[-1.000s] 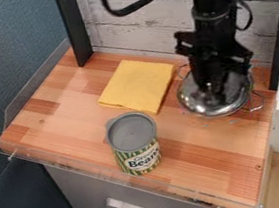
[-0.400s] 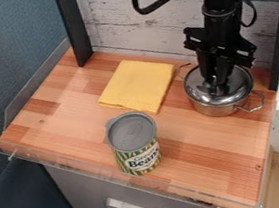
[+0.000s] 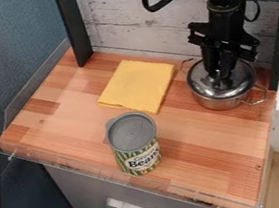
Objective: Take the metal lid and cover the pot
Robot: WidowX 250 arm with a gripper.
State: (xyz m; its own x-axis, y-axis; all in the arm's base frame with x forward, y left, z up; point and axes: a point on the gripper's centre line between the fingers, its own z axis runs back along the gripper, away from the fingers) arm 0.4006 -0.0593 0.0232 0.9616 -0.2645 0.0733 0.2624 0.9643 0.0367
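Pale planks [image 3: 135,25] stand behind the wooden counter [image 3: 64,124]; on it, the metal lid [image 3: 204,86] covers the pot [image 3: 220,104] directly below the pincer [image 3: 222,74], which is pinching the lid at its top. Near the pincer lies a yellow cloth [image 3: 138,86], and farther from it stands the can [image 3: 134,145]

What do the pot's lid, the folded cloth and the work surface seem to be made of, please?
The lid looks like polished metal, likely steel, from its bright mirror-like glare. The yellow cloth seems a matte woven or felt-like fabric; its weave is unclear. The work surface appears to be wood strips, or a wood-look print, given its mixed-tone blocks.
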